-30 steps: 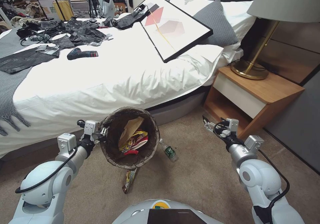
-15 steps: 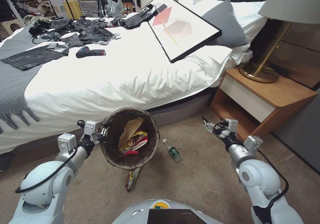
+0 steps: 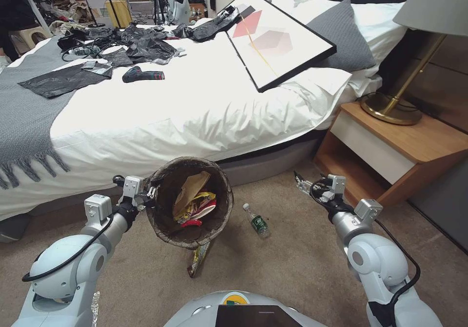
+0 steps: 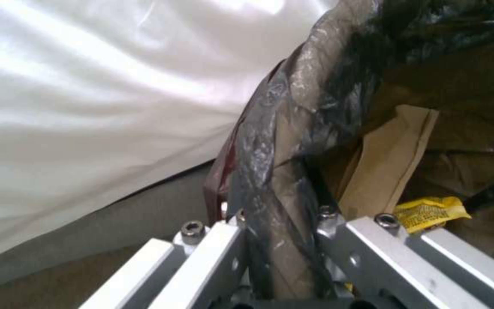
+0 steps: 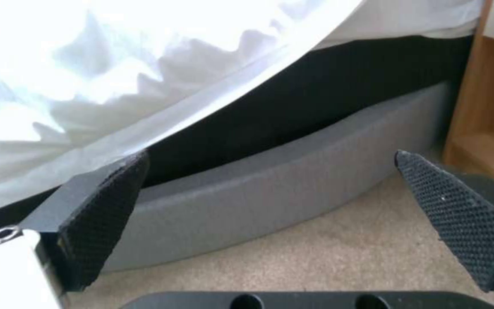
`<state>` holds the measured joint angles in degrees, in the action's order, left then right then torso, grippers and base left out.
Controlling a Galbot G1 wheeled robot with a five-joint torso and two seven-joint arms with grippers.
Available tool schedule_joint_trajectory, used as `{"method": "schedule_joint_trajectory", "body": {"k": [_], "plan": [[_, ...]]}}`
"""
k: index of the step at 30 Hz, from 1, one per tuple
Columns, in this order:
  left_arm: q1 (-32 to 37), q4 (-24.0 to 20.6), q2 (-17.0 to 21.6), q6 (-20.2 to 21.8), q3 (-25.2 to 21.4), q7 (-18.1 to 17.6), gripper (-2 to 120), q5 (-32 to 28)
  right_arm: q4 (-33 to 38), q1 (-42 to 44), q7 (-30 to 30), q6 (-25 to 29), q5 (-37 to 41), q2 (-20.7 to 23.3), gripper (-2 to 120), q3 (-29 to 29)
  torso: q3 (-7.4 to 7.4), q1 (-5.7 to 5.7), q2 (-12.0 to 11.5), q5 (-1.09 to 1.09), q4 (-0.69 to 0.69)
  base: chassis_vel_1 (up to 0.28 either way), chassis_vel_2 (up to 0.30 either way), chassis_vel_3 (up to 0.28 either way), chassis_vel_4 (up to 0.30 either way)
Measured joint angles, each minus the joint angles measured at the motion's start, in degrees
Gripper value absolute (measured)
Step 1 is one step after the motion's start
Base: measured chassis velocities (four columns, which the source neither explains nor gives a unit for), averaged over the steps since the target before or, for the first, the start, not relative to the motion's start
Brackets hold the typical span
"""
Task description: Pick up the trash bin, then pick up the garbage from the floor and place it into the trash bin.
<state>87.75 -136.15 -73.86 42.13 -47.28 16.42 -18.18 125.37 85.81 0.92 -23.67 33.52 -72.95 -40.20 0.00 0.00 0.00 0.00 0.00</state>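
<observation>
Head view: nearest the robot, a yellow snack packet lies flat on the tan carpet floor, partly under the raised trash bin. The left gripper is clamped on the bin's bag-lined rim and holds the pail off the floor, tilted so its mouth faces up toward the camera. Inside rest a flat brown paper bag and red-and-yellow wrappers. The left wrist view shows the metal fingers pinching the dark liner on both sides of the rim, with the paper bag and a yellow packet just beyond.

Just to the right of the bin, a small clear bottle with a green label lies on its side on the carpet, apart from both grippers. Farther right, the right gripper hangs above the floor near the wooden nightstand, holding nothing; in the right wrist view its black textured pads stand wide apart, facing the grey bed base.

Beyond stretches the bed with white sheets, strewn with black plastic bags, and a framed picture leaning on a grey pillow. A brass lamp stands on the nightstand.
</observation>
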Motion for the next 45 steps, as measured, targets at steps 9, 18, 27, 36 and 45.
{"method": "schedule_joint_trajectory", "body": {"k": [9, 18, 27, 36, 45], "plan": [[0.0, 0.0, -0.1, 0.0, -0.2, 0.0, 0, -0.1, 0.2, 0.1, 0.2, -0.2, 0.0, 0.0, 100, 0.3, 0.00, 0.00, 0.0, 0.00, 0.00, 0.000, 0.000, 0.000, 0.000], [-0.1, 0.0, -0.2, 0.0, -0.4, -0.2, 0, -0.4, 0.2, 0.0, 0.2, -0.2, 0.0, 0.2, 100, 0.3, 0.00, 0.00, 0.0, 0.00, 0.00, 0.000, 0.000, 0.000, 0.000], [-0.4, 0.3, -0.3, 0.0, -0.5, 1.2, 0, 0.9, 0.4, -1.1, 4.9, -5.5, 2.1, 4.4, 100, 5.1, 0.00, 0.00, 0.0, 0.01, -0.02, 0.000, 0.000, 0.000, 0.000], [0.3, 0.3, -0.9, 0.0, -0.5, 1.8, 0, 2.5, -8.3, -15.9, 18.4, -18.5, 19.5, 18.3, 100, 22.0, 0.00, 0.00, 0.0, 0.00, 0.01, 0.000, 0.000, 0.000, 0.000], [0.5, 0.2, -1.3, 0.0, -0.4, 1.9, 0, 3.2, -19.5, -24.6, 20.3, -18.9, 22.9, 18.1, 100, 30.7, 0.00, 0.00, 0.0, 0.01, 0.00, 0.000, 0.000, 0.000, 0.000]]}}
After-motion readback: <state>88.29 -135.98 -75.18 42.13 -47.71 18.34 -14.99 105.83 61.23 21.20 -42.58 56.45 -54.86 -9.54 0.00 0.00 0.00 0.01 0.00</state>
